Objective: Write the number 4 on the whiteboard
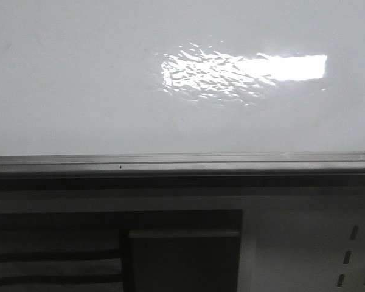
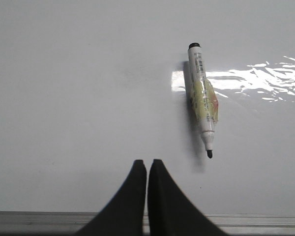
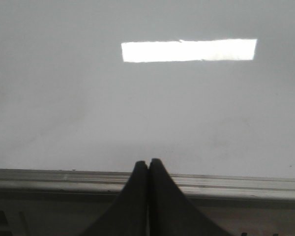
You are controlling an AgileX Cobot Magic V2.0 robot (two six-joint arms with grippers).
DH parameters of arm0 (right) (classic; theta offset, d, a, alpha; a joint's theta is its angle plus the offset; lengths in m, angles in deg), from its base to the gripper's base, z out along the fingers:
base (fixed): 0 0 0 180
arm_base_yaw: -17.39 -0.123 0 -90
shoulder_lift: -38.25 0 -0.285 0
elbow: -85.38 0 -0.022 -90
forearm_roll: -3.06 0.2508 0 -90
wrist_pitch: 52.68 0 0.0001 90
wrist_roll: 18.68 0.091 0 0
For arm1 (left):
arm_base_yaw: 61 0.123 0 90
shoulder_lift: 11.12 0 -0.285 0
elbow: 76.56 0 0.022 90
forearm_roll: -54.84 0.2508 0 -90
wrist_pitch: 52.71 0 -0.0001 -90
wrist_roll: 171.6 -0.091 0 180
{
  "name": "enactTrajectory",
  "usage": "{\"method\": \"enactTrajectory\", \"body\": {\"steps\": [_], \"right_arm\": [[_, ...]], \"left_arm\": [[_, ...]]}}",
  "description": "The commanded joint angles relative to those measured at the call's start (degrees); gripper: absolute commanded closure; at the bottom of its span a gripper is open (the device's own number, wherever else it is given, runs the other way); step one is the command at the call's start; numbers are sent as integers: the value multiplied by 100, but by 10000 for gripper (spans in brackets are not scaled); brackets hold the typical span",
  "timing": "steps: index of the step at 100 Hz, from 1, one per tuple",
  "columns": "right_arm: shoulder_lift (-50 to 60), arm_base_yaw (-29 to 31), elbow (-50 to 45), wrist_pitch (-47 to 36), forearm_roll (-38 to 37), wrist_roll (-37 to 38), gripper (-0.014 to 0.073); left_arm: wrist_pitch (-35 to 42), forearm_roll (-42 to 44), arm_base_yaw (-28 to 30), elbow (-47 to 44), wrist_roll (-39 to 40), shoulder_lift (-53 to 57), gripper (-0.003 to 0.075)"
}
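Observation:
The whiteboard (image 1: 79,79) is a glossy white board with a bright rippled glare patch and a grey metal edge rail (image 1: 182,163). No number 4 shows on it in any view. A marker (image 2: 203,97) with a yellow-patterned white body lies flat on the whiteboard (image 2: 78,88), uncapped, its black tip toward the rail. My left gripper (image 2: 147,162) is shut and empty, just left of and short of the marker's tip. My right gripper (image 3: 148,162) is shut and empty, over the rail (image 3: 236,184) at the whiteboard's (image 3: 64,113) edge. Neither gripper shows in the front view.
Below the rail in the front view is a pale panel with slots (image 1: 353,249) at the right and a dark recess (image 1: 182,255) in the middle. A rectangular light reflection (image 3: 189,50) lies on the board in the right wrist view.

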Motion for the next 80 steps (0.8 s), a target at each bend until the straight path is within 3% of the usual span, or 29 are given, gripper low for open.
{"method": "enactTrajectory", "body": {"steps": [1, 28, 64, 80], "right_arm": [[119, 42, -118, -575, 78, -17, 666], [119, 42, 621, -84, 362, -17, 666], [-1136, 42, 3057, 1928, -59, -28, 666], [-1813, 42, 3742, 2486, -59, -28, 666]], "left_arm": [[563, -43, -56, -142, 8, 152, 741], [589, -499, -56, 549, 8, 152, 741], [-1426, -484, -56, 2840, 8, -1100, 741], [-1815, -442, -56, 3564, 8, -1784, 741]]}}
